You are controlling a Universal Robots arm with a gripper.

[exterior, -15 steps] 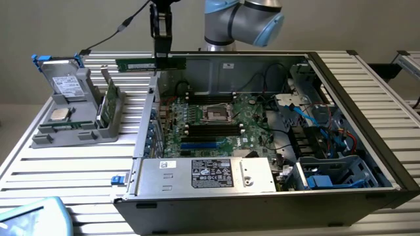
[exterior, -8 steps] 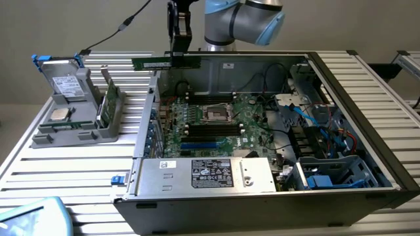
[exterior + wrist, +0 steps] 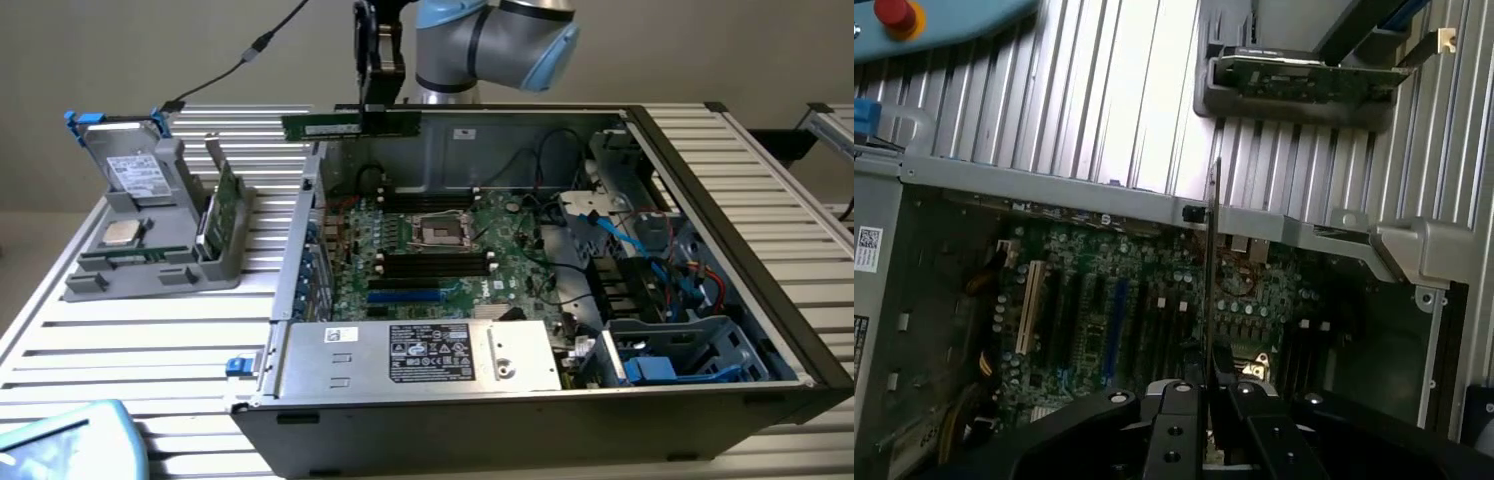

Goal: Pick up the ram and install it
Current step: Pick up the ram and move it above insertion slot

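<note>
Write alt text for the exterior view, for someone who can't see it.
A robot arm's end effector holds the ram level in the air above the far edge of an open computer case. A grey parts holder stands on the slatted table at the exterior view's left.

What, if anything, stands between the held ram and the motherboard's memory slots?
Nothing visible does. The ram, clamped in the gripper, hangs above the open computer case, and the black memory slots by the processor socket lie uncovered.
</note>
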